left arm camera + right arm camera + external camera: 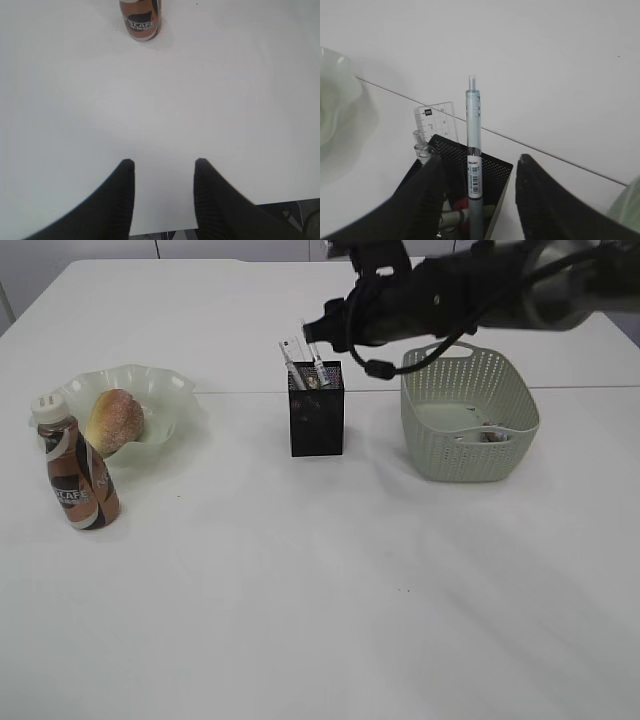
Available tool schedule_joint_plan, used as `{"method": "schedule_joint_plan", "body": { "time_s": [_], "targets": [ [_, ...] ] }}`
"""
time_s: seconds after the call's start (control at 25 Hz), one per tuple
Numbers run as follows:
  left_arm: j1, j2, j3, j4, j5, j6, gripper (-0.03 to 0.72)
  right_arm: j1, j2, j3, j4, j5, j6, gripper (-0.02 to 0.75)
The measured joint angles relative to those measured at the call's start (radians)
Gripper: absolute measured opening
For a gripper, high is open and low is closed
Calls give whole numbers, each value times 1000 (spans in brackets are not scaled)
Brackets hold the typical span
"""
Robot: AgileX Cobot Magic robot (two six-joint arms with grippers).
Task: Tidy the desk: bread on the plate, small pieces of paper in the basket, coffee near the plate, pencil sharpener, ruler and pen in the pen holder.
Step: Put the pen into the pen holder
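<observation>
Pen [473, 165] upright between ruler [436, 121] and basket [468, 420]

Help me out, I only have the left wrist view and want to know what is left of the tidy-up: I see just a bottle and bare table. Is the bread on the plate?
Observer: Yes, the bread lies in the plate, with the coffee upright just in front of it.
Operator: And the pen?
Observer: The pen stands in the pen holder, between the open jaws of the right gripper, which do not touch it.
Operator: Ruler too?
Observer: The ruler sticks up out of the same holder.
Operator: Paper?
Observer: Something small lies in the basket; I cannot tell what.
</observation>
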Motion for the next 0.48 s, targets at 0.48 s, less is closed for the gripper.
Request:
{"method": "schedule_joint_plan", "body": {
  "time_s": [0.48],
  "targets": [
    [0, 0, 0, 23, -46, 0, 554, 0, -495, -4, 98, 533, 0, 444]
  ]
}}
